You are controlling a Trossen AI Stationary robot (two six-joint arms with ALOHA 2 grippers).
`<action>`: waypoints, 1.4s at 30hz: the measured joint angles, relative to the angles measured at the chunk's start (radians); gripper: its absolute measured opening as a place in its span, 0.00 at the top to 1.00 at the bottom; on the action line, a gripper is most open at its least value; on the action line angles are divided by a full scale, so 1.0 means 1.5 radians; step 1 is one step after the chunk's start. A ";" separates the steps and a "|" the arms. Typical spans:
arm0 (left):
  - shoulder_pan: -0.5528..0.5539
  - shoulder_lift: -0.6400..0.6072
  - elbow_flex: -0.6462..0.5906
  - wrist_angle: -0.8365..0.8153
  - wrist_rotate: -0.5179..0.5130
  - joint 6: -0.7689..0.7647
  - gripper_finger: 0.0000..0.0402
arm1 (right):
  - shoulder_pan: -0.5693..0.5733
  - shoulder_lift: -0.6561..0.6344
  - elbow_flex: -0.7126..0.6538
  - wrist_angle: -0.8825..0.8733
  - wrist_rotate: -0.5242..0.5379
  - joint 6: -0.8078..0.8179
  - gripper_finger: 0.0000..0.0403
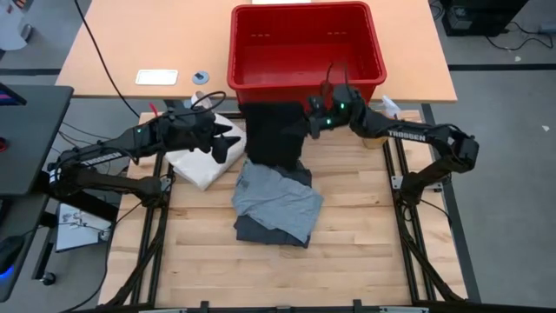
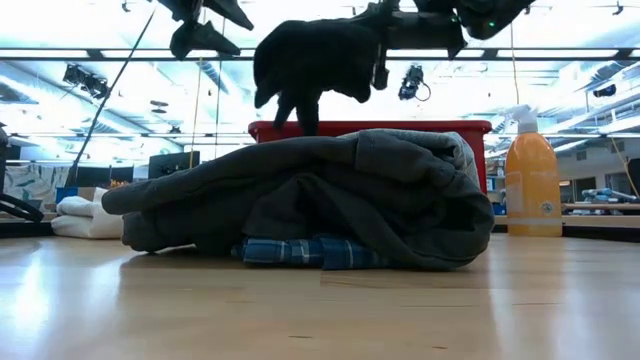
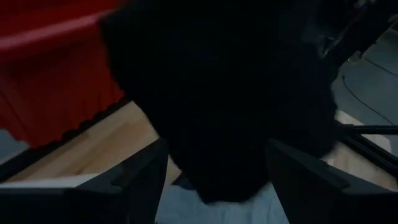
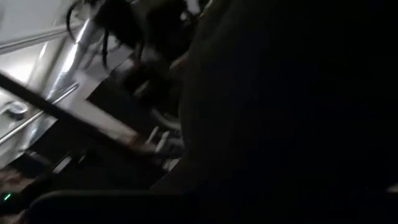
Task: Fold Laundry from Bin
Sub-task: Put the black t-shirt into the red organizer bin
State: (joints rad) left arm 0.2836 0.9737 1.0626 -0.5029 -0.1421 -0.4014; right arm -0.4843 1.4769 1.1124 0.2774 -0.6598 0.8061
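My right gripper (image 1: 313, 120) is shut on a black piece of laundry (image 1: 276, 135), which hangs in front of the red bin (image 1: 306, 43) and shows high up in the low view (image 2: 318, 60). My left gripper (image 1: 233, 141) stands open just left of the black piece, with the cloth ahead of its fingers (image 3: 143, 180); I see no touch. On the table lies a folded stack: a light grey piece (image 1: 278, 200) on a dark charcoal-grey piece (image 1: 265, 230), with plaid cloth (image 2: 310, 252) under them. My right gripper holds the black piece by its upper right edge (image 1: 304, 117), coming nearly level from the table's right side. The cloth itself covers much of the right wrist view and hides the fingers. The piece hangs slack below the hold; the stack hides its lower end in the low view.
A cream-white tote bag (image 1: 201, 163) lies under the left arm at the table's left. An orange spray bottle (image 2: 532, 185) stands at the far right beside the bin. The near half of the wooden table (image 1: 278, 278) is bare.
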 joint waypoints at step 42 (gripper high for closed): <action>0.153 0.101 0.000 0.132 -0.082 0.102 0.33 | -0.391 0.567 0.699 -0.107 -0.093 0.077 0.85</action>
State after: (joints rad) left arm 0.5137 1.1256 1.0626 -0.3046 -0.2657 -0.2481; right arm -1.0702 2.3276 2.1614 0.1175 -0.7998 0.9215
